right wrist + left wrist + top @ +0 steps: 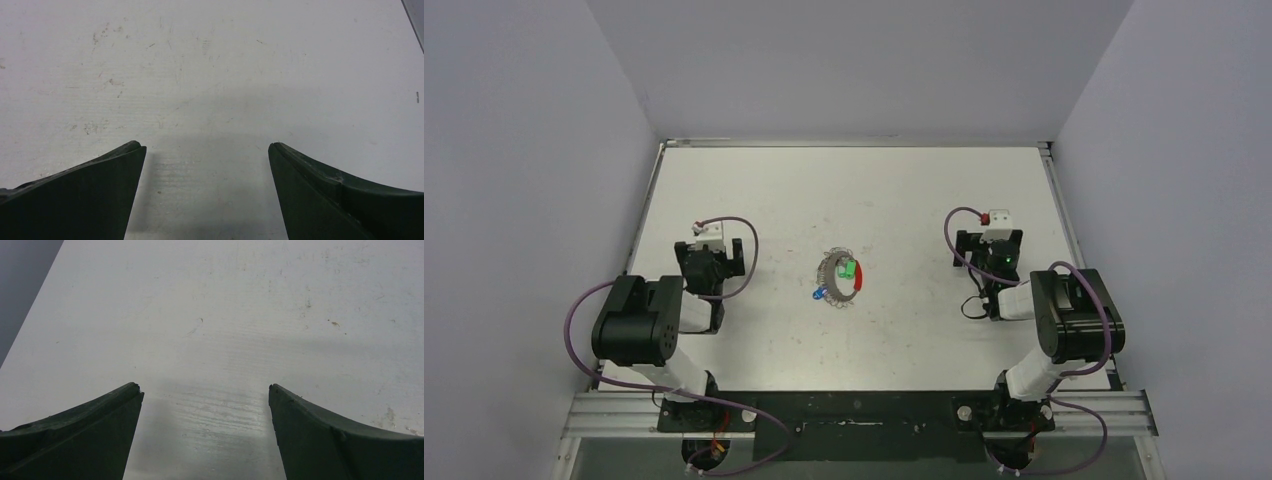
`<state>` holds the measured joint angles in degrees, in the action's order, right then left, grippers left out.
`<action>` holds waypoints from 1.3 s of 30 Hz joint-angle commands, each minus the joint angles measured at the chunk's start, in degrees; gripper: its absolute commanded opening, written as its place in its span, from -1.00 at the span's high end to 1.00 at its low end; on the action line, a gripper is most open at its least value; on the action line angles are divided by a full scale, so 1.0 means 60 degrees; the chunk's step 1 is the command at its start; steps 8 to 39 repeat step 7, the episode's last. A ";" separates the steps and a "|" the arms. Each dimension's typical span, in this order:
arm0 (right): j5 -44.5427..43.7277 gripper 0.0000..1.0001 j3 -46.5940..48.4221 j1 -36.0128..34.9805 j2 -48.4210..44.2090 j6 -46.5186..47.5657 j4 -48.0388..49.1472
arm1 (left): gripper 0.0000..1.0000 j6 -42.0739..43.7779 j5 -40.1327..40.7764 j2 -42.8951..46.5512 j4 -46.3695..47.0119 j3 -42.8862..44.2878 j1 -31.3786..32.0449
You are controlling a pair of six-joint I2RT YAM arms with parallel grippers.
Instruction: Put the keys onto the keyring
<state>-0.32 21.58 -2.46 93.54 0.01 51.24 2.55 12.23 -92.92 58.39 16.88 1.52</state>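
The keyring [832, 283], a silvery-grey coil loop with a red section [862, 280] on its right side, lies in the middle of the white table. A green-headed key [849, 270] lies inside the loop. A blue-headed key [818, 296] lies at the loop's lower left edge. My left gripper [716, 243] is open and empty, well to the left of the keyring. My right gripper [991, 240] is open and empty, well to the right of it. Both wrist views show only bare table between the open fingers [80, 430] [330, 195].
The white table [854, 190] has raised edges at the back and sides. Grey walls enclose it on three sides. The arm bases stand on silver-grey rails [854, 412] at the near edge. Purple cables loop beside each arm.
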 commanded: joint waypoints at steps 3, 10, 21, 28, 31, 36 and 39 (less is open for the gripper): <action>0.0082 -1.00 0.0231 -0.0057 -0.0075 0.0013 0.0160 | -0.94 -0.0131 -0.0152 0.0120 0.0145 0.0264 -0.0063; 0.0082 -1.00 0.0226 -0.0046 -0.0064 0.0013 0.0172 | -0.94 -0.0345 -0.0652 0.0111 -0.0435 0.0559 -0.0422; 0.0082 -1.00 0.0226 -0.0046 -0.0064 0.0013 0.0172 | -0.94 -0.0345 -0.0652 0.0111 -0.0435 0.0559 -0.0422; 0.0082 -1.00 0.0226 -0.0046 -0.0064 0.0013 0.0172 | -0.94 -0.0345 -0.0652 0.0111 -0.0435 0.0559 -0.0422; 0.0082 -1.00 0.0226 -0.0046 -0.0064 0.0013 0.0172 | -0.94 -0.0345 -0.0652 0.0111 -0.0435 0.0559 -0.0422; 0.0082 -1.00 0.0226 -0.0046 -0.0064 0.0013 0.0172 | -0.94 -0.0345 -0.0652 0.0111 -0.0435 0.0559 -0.0422; 0.0082 -1.00 0.0226 -0.0046 -0.0064 0.0013 0.0172 | -0.94 -0.0345 -0.0652 0.0111 -0.0435 0.0559 -0.0422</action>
